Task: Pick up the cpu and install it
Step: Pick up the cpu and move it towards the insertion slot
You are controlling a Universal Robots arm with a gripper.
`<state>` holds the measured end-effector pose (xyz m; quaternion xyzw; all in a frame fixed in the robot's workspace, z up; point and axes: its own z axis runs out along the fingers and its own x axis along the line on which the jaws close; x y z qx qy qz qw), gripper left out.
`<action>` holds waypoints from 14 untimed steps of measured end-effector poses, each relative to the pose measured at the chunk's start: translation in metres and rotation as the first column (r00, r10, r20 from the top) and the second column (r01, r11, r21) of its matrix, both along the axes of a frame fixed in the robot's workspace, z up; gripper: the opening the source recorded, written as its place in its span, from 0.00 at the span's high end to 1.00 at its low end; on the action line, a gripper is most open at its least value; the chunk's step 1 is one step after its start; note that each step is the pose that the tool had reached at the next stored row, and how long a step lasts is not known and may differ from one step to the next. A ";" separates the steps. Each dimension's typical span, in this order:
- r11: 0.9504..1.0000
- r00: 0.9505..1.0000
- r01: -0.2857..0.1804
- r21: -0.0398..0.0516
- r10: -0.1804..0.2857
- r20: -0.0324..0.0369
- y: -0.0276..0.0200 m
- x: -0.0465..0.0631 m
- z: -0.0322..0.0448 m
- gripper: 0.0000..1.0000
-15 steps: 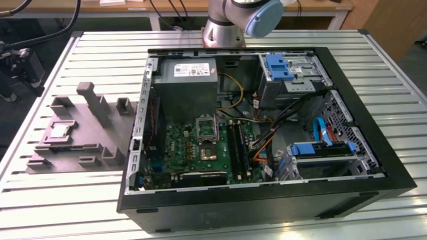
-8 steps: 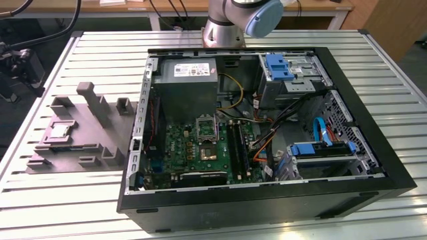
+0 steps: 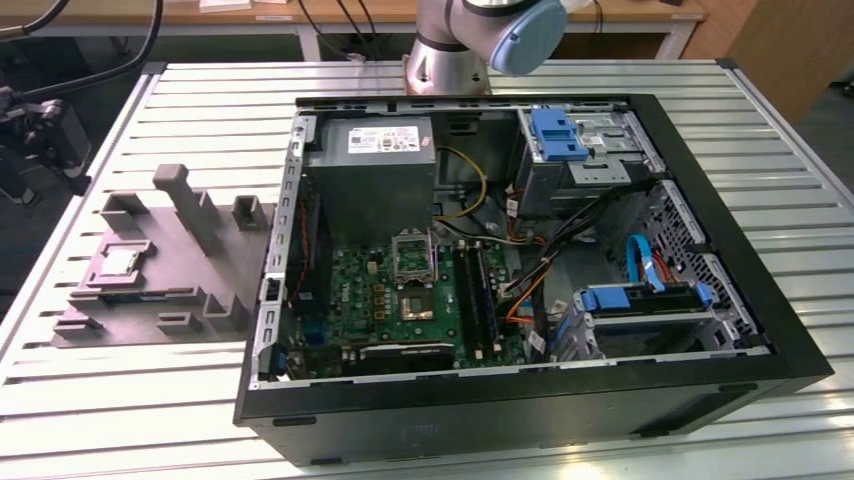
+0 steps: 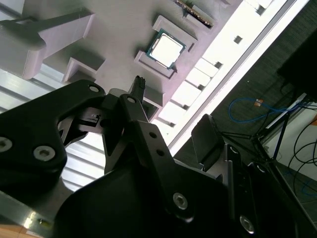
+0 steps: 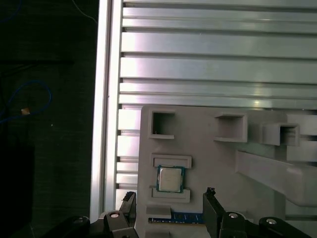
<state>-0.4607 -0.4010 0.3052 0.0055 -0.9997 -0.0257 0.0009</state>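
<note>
Where the slotted metal table carries the open computer case, a grey moulded tray lies at nine o'clock from that case in the exterior view. The cpu sits flat in a square recess of this tray. In the first wrist view the gripper hangs above the tray with its fingers partly spread and nothing between them. The cpu lies just beyond the fingertips, not touched.

I judge the cpu to be very light, stiff and thin. Its metal top looks smooth, so it is probably slippery, and its underside is likely delicate. The best hold seems to be on two opposite edges of the darker rim, with little force and the chip kept level.

Counted: one table, one case, one green motherboard inside the case, one tray, one gripper with two fingers, one silver socket frame on the motherboard at three o'clock from the tray, and one cpu.
</note>
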 end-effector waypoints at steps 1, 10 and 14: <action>1.000 1.000 0.000 0.000 0.000 0.000 0.0000 0.000 -0.0003 0.35; 1.000 1.000 0.002 0.000 -0.002 0.000 -0.0023 0.000 -0.0067 0.35; 1.000 1.000 0.005 0.000 -0.005 0.000 -0.0050 0.000 -0.0107 0.35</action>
